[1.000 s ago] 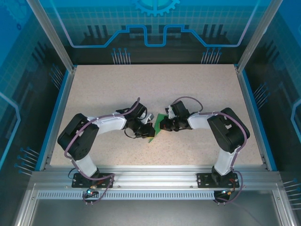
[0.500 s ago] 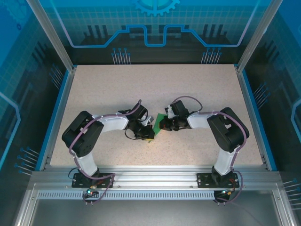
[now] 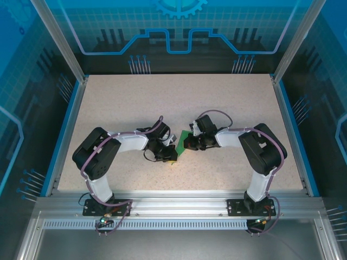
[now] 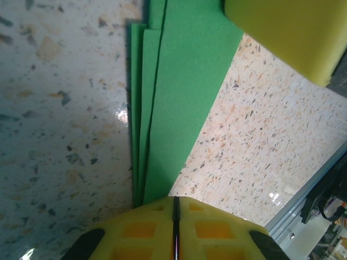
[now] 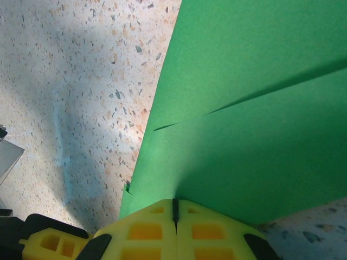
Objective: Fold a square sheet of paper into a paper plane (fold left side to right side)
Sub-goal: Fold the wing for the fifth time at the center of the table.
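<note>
The bright green paper (image 3: pixel 183 142) lies folded into a narrow, layered strip between the two grippers at mid-table. In the left wrist view several stacked layers of the paper (image 4: pixel 173 97) run from the top down under my left gripper (image 4: pixel 174 201). That gripper is shut, and its yellow tips rest on the strip's near end. My left gripper (image 3: pixel 170 155) covers the paper's lower tip. My right gripper (image 5: pixel 174 203) is shut, and the paper (image 5: pixel 255 108) bends into its seam with a flap edge crossing above. It shows from above as the right gripper (image 3: pixel 187 143) at the paper's upper right.
Speckled beige tabletop (image 3: pixel 179 103) stretches wide behind the arms. An aluminium rail (image 3: pixel 179 200) runs along the near edge, and blue-edged enclosure walls stand on both sides. The right gripper's yellow finger (image 4: pixel 287 38) sits close over the paper in the left wrist view.
My left gripper has come down a little over the paper's lower tip. The right gripper has barely shifted.
</note>
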### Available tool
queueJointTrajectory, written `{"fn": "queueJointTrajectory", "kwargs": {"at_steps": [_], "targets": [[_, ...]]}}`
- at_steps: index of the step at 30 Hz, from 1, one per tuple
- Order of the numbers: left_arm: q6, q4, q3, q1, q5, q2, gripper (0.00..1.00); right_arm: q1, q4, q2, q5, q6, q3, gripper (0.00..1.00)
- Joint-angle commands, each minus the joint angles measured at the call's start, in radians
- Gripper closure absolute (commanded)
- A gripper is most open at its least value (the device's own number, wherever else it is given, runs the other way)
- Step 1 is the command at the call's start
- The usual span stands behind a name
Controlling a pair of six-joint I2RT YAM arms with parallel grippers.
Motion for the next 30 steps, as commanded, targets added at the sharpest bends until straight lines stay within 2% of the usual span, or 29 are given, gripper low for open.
{"fn": "queueJointTrajectory", "kwargs": {"at_steps": [1, 30], "targets": [[-0.005, -0.016, -0.026, -0.004, -0.017, 0.017, 0.90, 0.009, -0.116, 0.046, 0.086, -0.025, -0.008, 1.00], [-0.025, -0.004, -0.179, -0.006, -0.014, -0.082, 0.93, -0.009, -0.178, 0.054, 0.105, -0.043, 0.001, 1.00]]}}
